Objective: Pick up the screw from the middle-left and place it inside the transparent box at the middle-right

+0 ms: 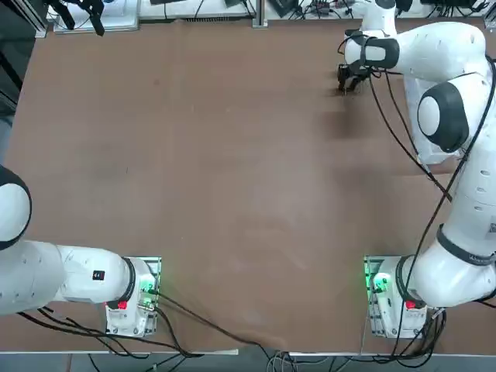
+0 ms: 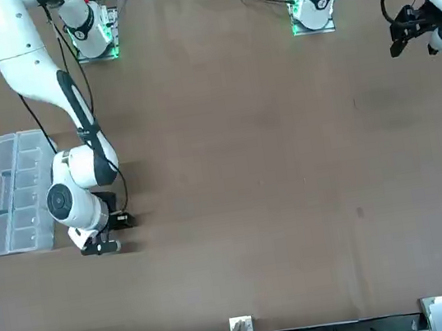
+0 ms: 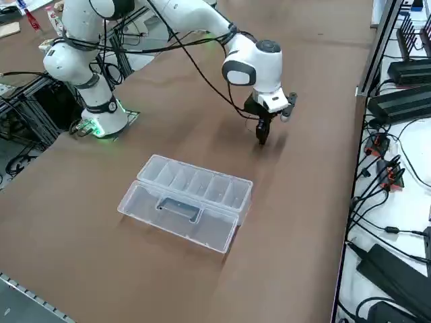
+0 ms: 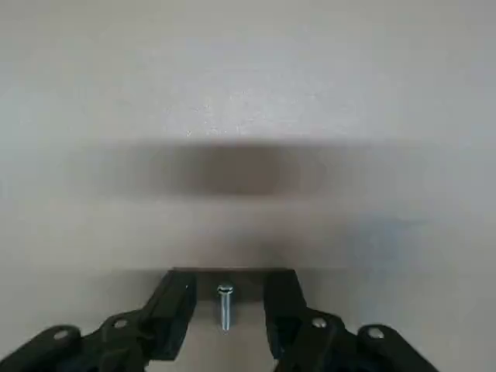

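Hanging low over the brown bench (image 1: 217,170), the right tool (image 4: 225,306) points its tips down near the far edge on the robot's right side. The wrist view shows its two black, blocky fingers (image 4: 172,310) spread a little, with the screw (image 4: 225,304) standing between them: a small, bright metal piece with a rounded head and a threaded shank. A narrow gap shows on each side of the screw, so neither finger presses on it, and whether it rests on the bench or hangs clear of it cannot be told from that view. In the other views the screw is too small to make out.

The bench surface is a flat, matte board, and a soft shadow lies on it under the tool. In the right side view the tool (image 3: 262,134) hangs from a smooth white wrist housing with black cables looping off it.

The transparent box (image 3: 186,200) lies close beside the tool, nearer the bench's right edge. It is a long rectangular case of clear plastic with whitish walls, opened flat: one half holds a row of small square compartments, and the other half is a shallow lid. In the front view the box (image 2: 16,194) sits beside the white arm.
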`<control>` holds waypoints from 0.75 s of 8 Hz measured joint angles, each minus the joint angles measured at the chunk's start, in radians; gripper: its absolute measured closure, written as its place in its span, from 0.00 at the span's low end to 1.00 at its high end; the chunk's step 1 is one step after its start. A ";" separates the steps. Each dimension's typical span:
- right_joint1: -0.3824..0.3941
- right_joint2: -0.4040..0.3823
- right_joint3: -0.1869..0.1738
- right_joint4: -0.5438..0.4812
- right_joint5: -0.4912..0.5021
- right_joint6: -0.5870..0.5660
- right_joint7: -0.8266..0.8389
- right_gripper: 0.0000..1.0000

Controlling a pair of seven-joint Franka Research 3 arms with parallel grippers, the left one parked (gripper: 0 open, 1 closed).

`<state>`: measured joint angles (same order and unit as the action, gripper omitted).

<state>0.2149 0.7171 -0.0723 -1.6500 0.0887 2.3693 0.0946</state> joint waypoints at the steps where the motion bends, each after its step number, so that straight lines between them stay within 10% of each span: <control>1: 0.000 0.000 0.000 -0.001 0.000 0.000 0.000 0.44; 6: 0.001 0.000 -0.002 -0.009 0.000 0.000 0.000 0.49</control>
<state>0.2160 0.7168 -0.0743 -1.6592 0.0885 2.3697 0.0947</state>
